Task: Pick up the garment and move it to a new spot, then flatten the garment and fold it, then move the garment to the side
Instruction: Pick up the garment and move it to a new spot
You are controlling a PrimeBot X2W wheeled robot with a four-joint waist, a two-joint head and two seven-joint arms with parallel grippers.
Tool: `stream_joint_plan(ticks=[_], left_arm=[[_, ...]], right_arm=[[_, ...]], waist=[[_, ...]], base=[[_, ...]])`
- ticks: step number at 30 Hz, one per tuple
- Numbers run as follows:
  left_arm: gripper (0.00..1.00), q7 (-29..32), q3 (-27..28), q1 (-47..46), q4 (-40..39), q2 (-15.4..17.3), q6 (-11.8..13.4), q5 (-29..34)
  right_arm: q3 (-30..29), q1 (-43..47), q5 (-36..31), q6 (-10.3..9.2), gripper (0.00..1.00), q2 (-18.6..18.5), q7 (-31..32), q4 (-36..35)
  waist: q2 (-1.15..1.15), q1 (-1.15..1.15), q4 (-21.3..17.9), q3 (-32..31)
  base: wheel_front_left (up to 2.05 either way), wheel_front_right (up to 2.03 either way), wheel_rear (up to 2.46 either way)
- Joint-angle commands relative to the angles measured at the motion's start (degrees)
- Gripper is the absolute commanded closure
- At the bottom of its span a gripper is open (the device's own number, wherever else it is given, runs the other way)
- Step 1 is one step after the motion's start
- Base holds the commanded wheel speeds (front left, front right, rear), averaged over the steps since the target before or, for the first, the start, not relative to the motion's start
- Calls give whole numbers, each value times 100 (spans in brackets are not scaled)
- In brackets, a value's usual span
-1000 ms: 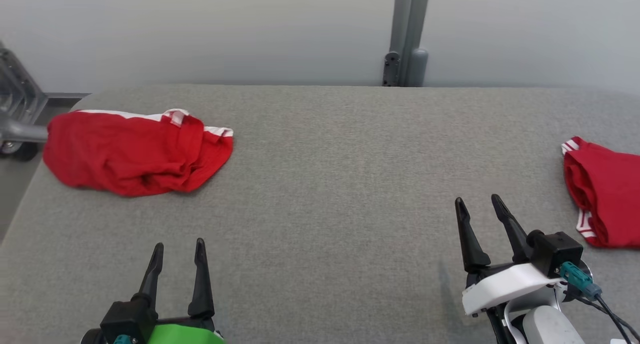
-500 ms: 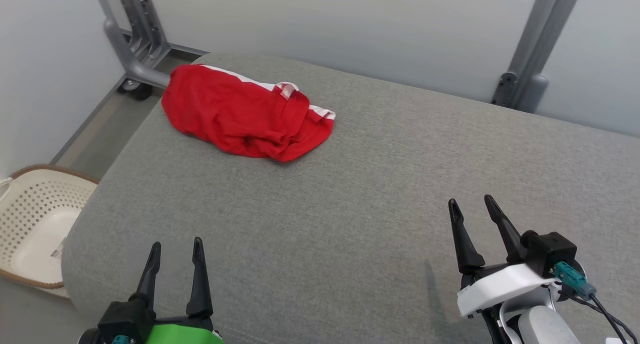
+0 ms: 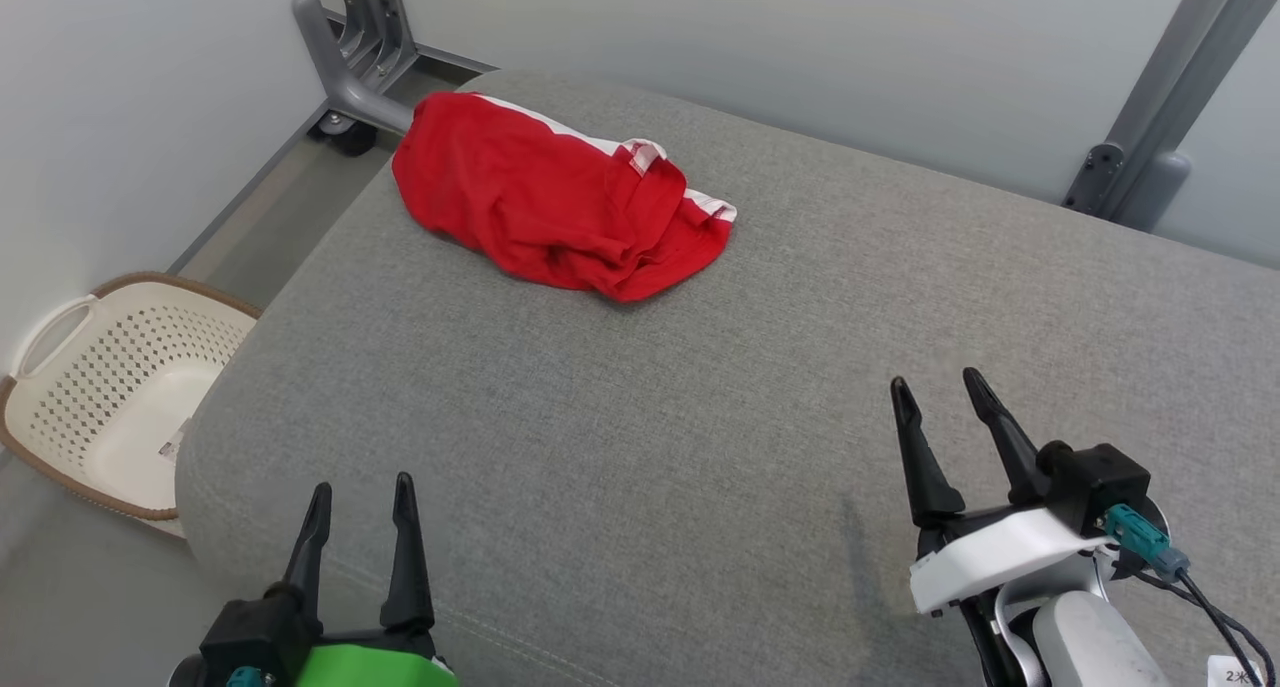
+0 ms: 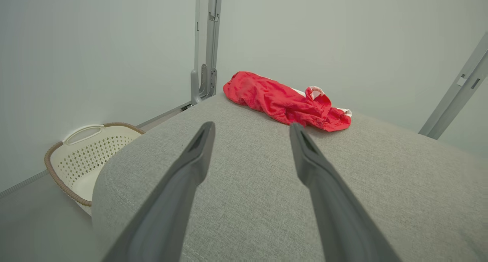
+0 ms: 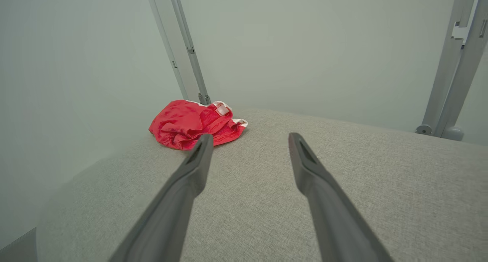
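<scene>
A crumpled red garment (image 3: 560, 202) with white trim lies near the far left corner of the grey padded table (image 3: 700, 387). It is also in the left wrist view as the red garment (image 4: 286, 102) and in the right wrist view as the red garment (image 5: 194, 122). My left gripper (image 3: 362, 492) hovers open at the table's near left edge, far short of the garment. My right gripper (image 3: 938, 387) is open over the near right of the table. Neither holds anything.
A cream perforated laundry basket (image 3: 110, 387) stands on the floor left of the table, also seen as the basket (image 4: 91, 155). A grey metal frame leg with a caster (image 3: 350, 67) is behind the garment. Another grey post (image 3: 1150, 137) stands at the far right.
The head camera has swung to the left, so the garment now sits nearer the picture's middle and the basket has come into view. Both grippers stay open.
</scene>
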Motion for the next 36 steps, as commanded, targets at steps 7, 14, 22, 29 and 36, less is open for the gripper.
stream_joint_plan(ticks=[7, 14, 22, 29, 36], left_arm=[[0, 1, -31, -973, 237, 227, -277, 104], [0, 582, 64, -2774, 590, 899, -547, 188], [0, 1782, 200, -4776, 1939, 1683, -725, -113], [0, 2653, -56, -5748, 3075, 2096, -800, -533], [0, 3335, -627, -5952, 3730, 2078, -789, -1237]], right_arm=[[-175, -194, -192, 0, 0, -26, 75, -135], [-242, -367, -334, 0, 0, -25, 147, -303], [-288, -669, -610, 0, 0, -25, 343, -678], [-372, -840, -878, 0, 0, -23, 529, -1045], [-484, -878, -1036, 0, 0, -29, 656, -1368]], waist=[[0, 0, -414, 364], [0, 0, -873, 669], [0, 0, -1596, 1366], [0, 0, -2080, 2060], [0, 0, -2236, 2420]], base=[[0, 0, 0], [0, 0, 0], [0, 0, 0], [0, 0, 0], [0, 0, 0]])
